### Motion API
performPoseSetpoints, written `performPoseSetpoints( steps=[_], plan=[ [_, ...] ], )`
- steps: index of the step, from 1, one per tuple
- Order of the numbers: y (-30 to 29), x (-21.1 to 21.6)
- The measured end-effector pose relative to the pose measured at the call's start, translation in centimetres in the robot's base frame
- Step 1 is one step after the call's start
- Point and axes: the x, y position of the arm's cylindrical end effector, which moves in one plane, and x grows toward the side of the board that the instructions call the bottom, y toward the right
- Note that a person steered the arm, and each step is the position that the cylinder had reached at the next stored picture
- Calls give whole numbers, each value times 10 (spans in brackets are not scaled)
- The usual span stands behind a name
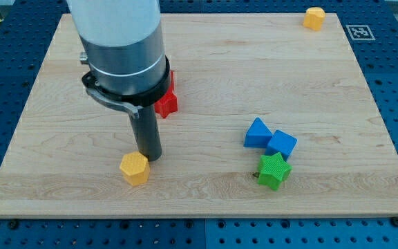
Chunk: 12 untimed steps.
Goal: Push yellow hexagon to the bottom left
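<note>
Nearest the view's bottom you see the yellow hexagon (135,168) on the tabletop (206,76), left of centre, my tip (151,158) touching its upper right. Rightward sit a green star (273,171), blue cube (282,144) and blue triangle (257,133); farther up, a red block (166,102), then another yellow block (314,17). No hand exists, only the rod.

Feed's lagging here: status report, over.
My tip at yellow hexagon's upper right, about touching. Hexagon sits bottom left of centre. Nothing between it and the board's bottom-left corner.
</note>
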Motion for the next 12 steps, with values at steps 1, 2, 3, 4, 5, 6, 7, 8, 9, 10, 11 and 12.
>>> performPoseSetpoints(
  steps=[1,2,3,4,5,6,7,8,9,10,11,12],
  plan=[
    [0,18],
    [15,19],
    [37,27],
    [36,45],
    [30,44],
    [-6,44],
    [-35,44],
    [-62,44],
    [-88,44],
    [-88,39],
    [-89,38],
    [-99,38]
  ],
)
